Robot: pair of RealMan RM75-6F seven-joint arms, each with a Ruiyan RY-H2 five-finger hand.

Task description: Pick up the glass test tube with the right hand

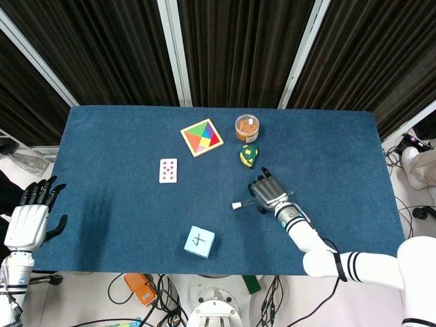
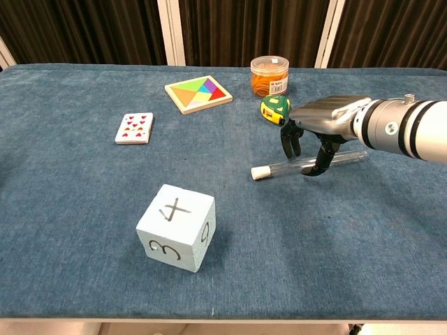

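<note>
The glass test tube lies flat on the blue table, its white cap pointing left. In the head view the test tube sticks out to the left from under my right hand. In the chest view my right hand arches low over the tube's middle. Its fingers come down on the far side and its thumb on the near side. The tube rests on the cloth, and I see no firm grip. My left hand hangs off the table's left front corner, fingers apart and empty.
A white numbered cube stands front left of the tube. A yellow-green tape measure and an orange jar sit just behind my right hand. A tangram puzzle and a pack of cards lie further left.
</note>
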